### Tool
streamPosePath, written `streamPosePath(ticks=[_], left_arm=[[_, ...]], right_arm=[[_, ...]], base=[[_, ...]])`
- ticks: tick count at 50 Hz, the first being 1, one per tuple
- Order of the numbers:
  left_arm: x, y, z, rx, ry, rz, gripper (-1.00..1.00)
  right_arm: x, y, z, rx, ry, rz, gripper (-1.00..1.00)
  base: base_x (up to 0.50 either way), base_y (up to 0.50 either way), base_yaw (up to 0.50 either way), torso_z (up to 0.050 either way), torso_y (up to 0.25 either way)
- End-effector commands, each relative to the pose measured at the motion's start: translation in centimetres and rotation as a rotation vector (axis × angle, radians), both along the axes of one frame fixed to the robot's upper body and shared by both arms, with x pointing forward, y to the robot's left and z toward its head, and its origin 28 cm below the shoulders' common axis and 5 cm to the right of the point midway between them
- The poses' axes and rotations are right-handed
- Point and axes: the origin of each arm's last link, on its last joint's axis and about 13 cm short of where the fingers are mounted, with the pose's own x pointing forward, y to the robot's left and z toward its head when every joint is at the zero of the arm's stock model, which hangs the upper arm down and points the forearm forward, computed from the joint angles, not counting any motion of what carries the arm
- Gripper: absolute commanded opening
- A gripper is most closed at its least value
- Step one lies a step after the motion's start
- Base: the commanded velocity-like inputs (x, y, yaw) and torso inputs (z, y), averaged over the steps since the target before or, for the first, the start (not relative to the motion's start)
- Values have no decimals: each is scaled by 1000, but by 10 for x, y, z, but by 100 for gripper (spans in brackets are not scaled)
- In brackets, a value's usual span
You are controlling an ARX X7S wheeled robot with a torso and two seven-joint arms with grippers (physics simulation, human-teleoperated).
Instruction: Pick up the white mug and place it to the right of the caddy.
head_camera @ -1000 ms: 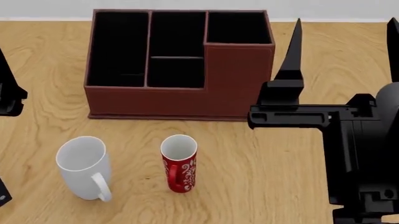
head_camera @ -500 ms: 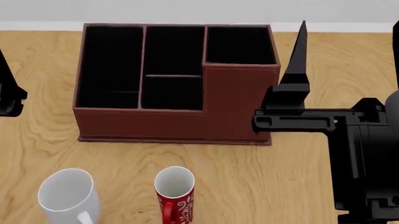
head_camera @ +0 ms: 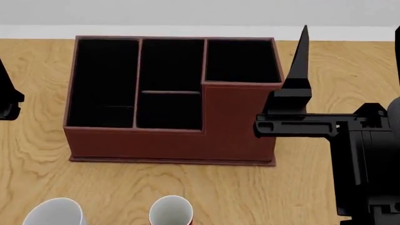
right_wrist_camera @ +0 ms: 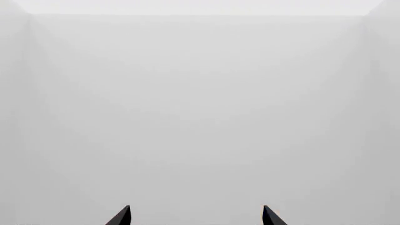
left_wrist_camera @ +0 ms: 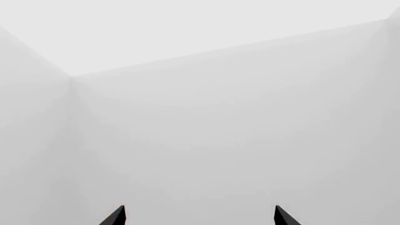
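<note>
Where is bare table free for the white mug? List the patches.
Bare wood lies right of the caddy, under the raised right claw; a strip separates the caddy's front from the white mug and red mug. The bottom edge by both mugs is crowded.

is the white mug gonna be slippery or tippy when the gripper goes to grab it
Probably somewhat slippery: the white mug looks like smooth, hard, rigid ware, so fingers may slide on its wall. It stands upright with its mouth open, near the red mug, and looks wide, so a light nudge seems unlikely to tip it. Only its rim shows, so the handle and base cannot be judged.
</note>
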Motion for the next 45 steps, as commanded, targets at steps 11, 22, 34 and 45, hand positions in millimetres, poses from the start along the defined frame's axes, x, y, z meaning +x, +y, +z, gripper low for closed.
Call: streamPosePath(ticks=[11, 22, 34, 45], left_arm=[[-2, -1, -1, 26, -18, 15, 100], [-3, 1, -1, 21, -14, 20, 100], [-5, 3, -1, 15, -13, 30, 100], [-8, 3, 1, 18, -18, 31, 100]], right_arm=[[-1, -1, -1, 2, -1, -1, 100], [-1, -1, 0, 4, -3, -3, 100], [1, 0, 1, 2, -2, 2, 100], [-2, 0, -1, 2, 0, 4, 100]], base=[[1, 0, 0, 0, -47], [-1, 0, 0, 0, -250], [-1, 0, 0, 0, -250], [-1, 0, 0, 0, -250]])
